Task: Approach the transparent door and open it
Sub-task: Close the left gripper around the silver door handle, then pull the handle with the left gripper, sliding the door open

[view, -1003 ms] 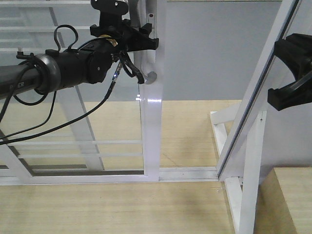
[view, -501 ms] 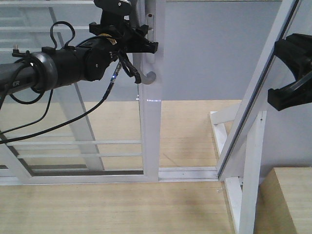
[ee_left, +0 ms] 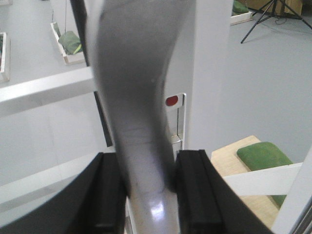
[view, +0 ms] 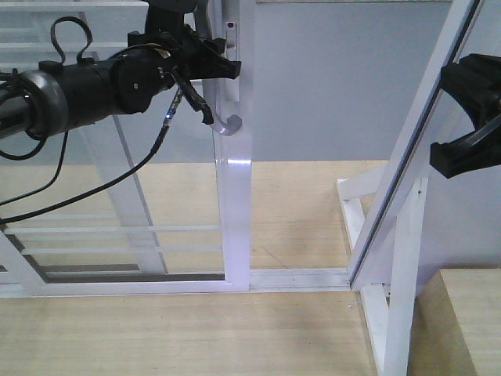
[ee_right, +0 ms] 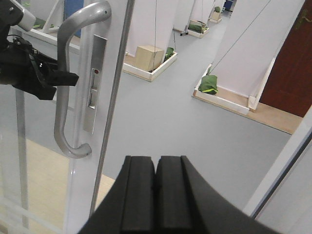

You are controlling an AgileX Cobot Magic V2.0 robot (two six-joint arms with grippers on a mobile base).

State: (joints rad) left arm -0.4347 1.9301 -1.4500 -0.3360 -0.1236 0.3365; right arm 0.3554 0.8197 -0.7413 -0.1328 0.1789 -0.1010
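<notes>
The transparent door (view: 235,219) is a white-framed glass panel with thin white bars, standing on a floor track. Its curved grey pull handle (view: 227,121) hangs at the panel's right stile. My left gripper (view: 213,66) is shut on that handle near its upper part. In the left wrist view the handle (ee_left: 136,97) fills the gap of the left gripper (ee_left: 146,168), with both black fingers (ee_left: 195,190) pressed against it. My right gripper (ee_right: 156,168) is shut on nothing, to the right of the door, facing the handle (ee_right: 63,83). It shows at the right edge (view: 470,117).
A tilted white-framed panel (view: 415,149) leans on a white stand (view: 399,258) to the right. The floor track (view: 297,276) runs between them. A raised wooden step (view: 470,313) sits at the lower right. Beyond the door are grey floor, a box (ee_right: 148,56) and green bags.
The door and its handle have slid a little to the left with my left gripper holding on, widening the opening. The right gripper has stayed still.
</notes>
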